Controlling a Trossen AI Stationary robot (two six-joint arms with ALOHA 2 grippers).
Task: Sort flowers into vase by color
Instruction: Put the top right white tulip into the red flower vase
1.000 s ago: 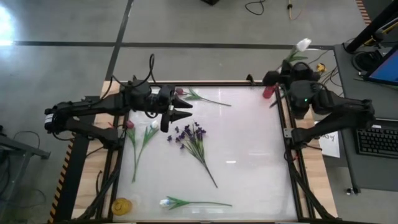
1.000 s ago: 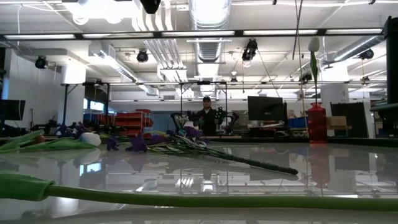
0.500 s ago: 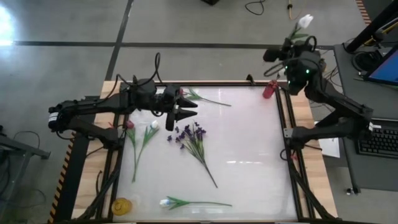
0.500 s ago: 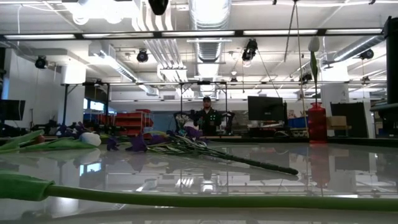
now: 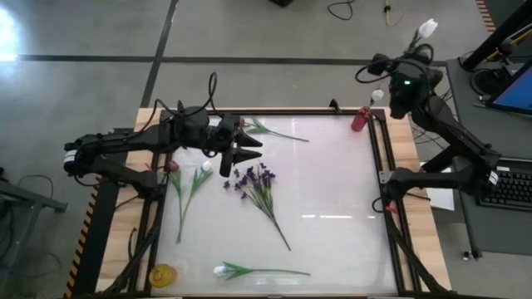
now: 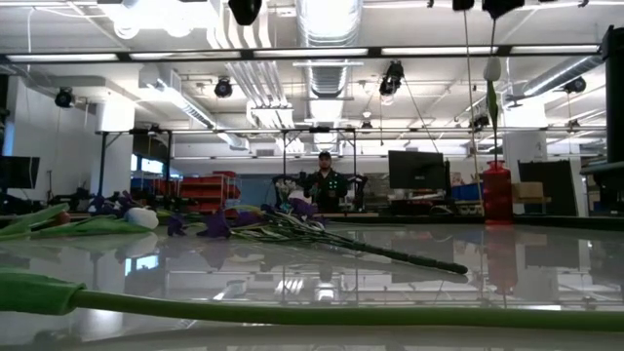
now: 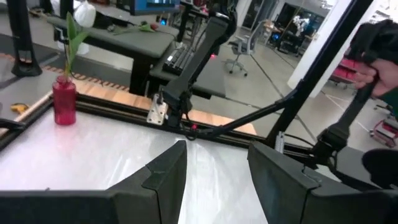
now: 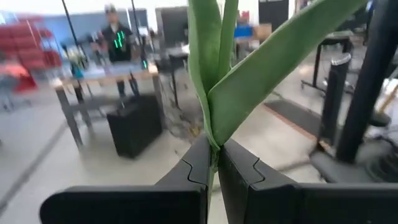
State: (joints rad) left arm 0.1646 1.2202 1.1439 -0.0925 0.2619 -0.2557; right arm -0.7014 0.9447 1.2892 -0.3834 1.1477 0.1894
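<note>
My right gripper (image 8: 214, 155) is raised beyond the table's far right corner (image 5: 409, 62) and is shut on a white tulip (image 5: 427, 27). A small red vase (image 5: 360, 119) stands at that corner with another white tulip (image 7: 84, 12) upright in it. My left gripper (image 5: 241, 149) hangs open above the table's left half, just on the far side of the purple spray (image 5: 258, 187). A white tulip (image 5: 206, 166) and a pink-red bud (image 5: 173, 166) lie to its left. Another pink-red flower (image 5: 249, 124) and another white tulip (image 5: 223, 270) also lie flat on the table. My right gripper pinches the white tulip's green stem (image 8: 214, 148) between its two fingers, just where the long leaves (image 8: 249, 81) branch off. The flower is lifted clear of the table and vase. Leaves and bud reach out past the fingertips.
A yellow round object (image 5: 162, 272) sits on the white surface at the near left corner. The table's right half is bare white surface (image 5: 332, 208). A person (image 6: 323, 185) stands far back in the room. A desk with keyboard (image 5: 507, 187) lies right of the table.
My right gripper has moved from beside the red vase out past the table's far right corner, carrying the white tulip with it, still shut. The tulip's bud has swung farther out and to the right. The vase has stayed in place.
</note>
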